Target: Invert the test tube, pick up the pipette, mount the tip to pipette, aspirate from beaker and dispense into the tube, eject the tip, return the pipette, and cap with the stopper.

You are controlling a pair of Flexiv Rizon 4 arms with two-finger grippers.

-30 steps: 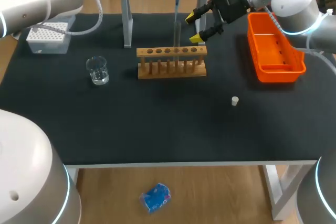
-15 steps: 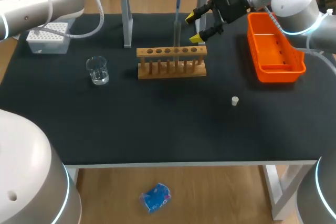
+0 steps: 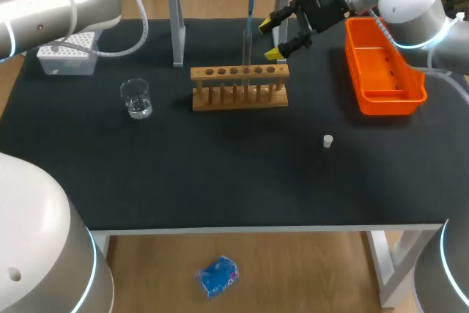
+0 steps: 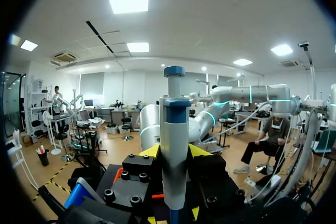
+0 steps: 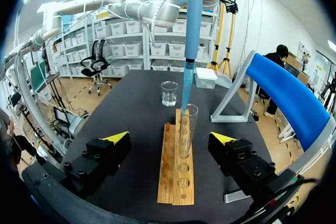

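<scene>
1. Black table carries the rack near its middle, with the test tube upright in it. The beaker stands at the rack's 9 o'clock and the stopper at its 4 o'clock.
2. Left gripper is clamped on the pipette, held vertical so the tip enters the tube's mouth, seemingly to dispense.
3. Right gripper hovers spread and empty at the tube's 2 o'clock, clear of the pipette.
4. Since a second ago the pipette has edged slightly toward 3 o'clock; the right gripper has not moved.
</scene>
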